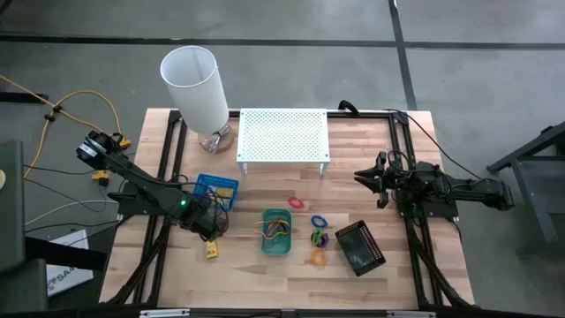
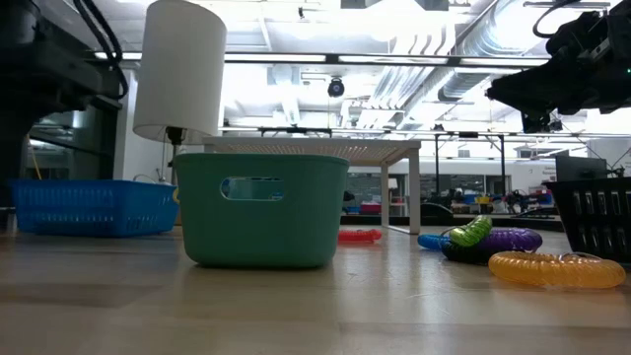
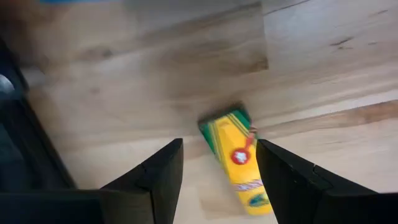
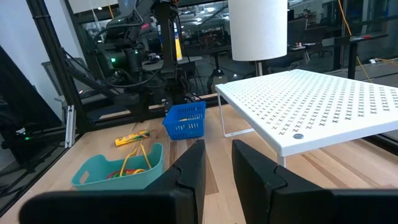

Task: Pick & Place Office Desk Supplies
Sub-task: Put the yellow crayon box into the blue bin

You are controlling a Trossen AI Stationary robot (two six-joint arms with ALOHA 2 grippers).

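Observation:
A yellow-and-green crayon box (image 3: 239, 163) lies flat on the wooden table, also seen as the crayon box (image 1: 211, 250). My left gripper (image 3: 220, 148) hovers open just above it, one finger on each side, touching nothing. A green tray (image 1: 276, 243) holds thin coloured bands. Beside it lie a red ring (image 1: 296, 202), a blue ring (image 1: 319, 221), a purple-and-green ring (image 1: 318, 237) and an orange ring (image 1: 319, 258). The black tray (image 1: 360, 247) and the blue basket (image 1: 216, 190) stand nearby. My right gripper (image 4: 217, 152) waits open above the table's right side.
The white perforated shelf (image 1: 283, 137) stands at the far middle of the table, with the white cylindrical lamp (image 1: 194, 84) at the far left corner. Black frame rails run along both sides. Bare wood lies along the near edge.

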